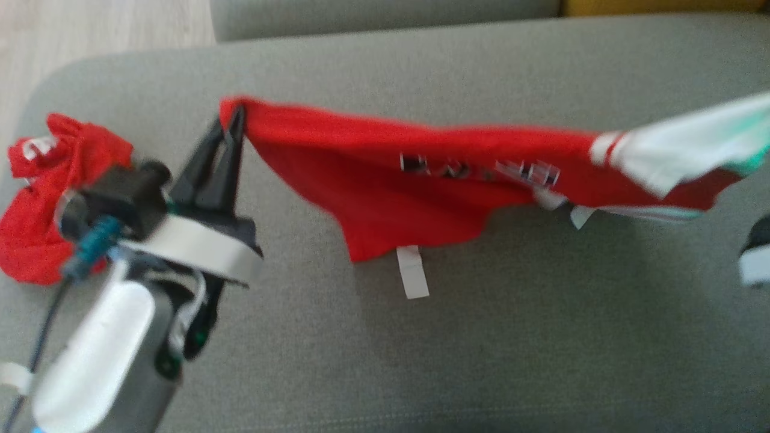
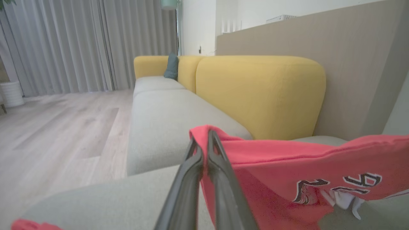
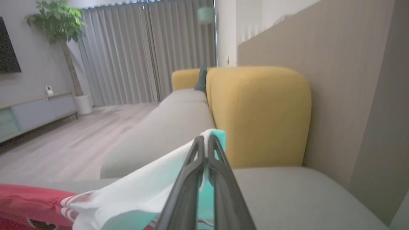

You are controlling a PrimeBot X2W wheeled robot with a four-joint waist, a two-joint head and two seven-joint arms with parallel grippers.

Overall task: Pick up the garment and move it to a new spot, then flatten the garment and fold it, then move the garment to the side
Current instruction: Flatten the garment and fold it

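The red garment point(image 1: 421, 180) is hanging above the grey sofa seat point(image 1: 481, 373), stretching from nine o'clock to three o'clock in the head view, its lower hem sagging toward six with a white label point(image 1: 412, 272) dangling. The left pincer point(image 1: 233, 120) is nipping the red corner at the nine o'clock end, jaws closed tight on the cloth. The right pincer point(image 3: 204, 140) is clamping the white and teal sleeve end at three o'clock, jaws likewise closed on fabric. Both holds are looking thin, taking only an edge of cloth, so a sharp pull apart is likely risking a corner slipping free. The slack middle is likely to be bunching if the garment is being lowered unevenly. A second, crumpled red piece point(image 1: 42, 198) is lying at nine o'clock, just beside the left forearm, and is probably in danger of being dragged along. A yellow backrest point(image 2: 262, 92) is standing at twelve o'clock, with grey curtains point(image 3: 134, 54), a potted plant point(image 3: 60, 19) and pale wooden floor point(image 2: 64, 127) lying beyond.
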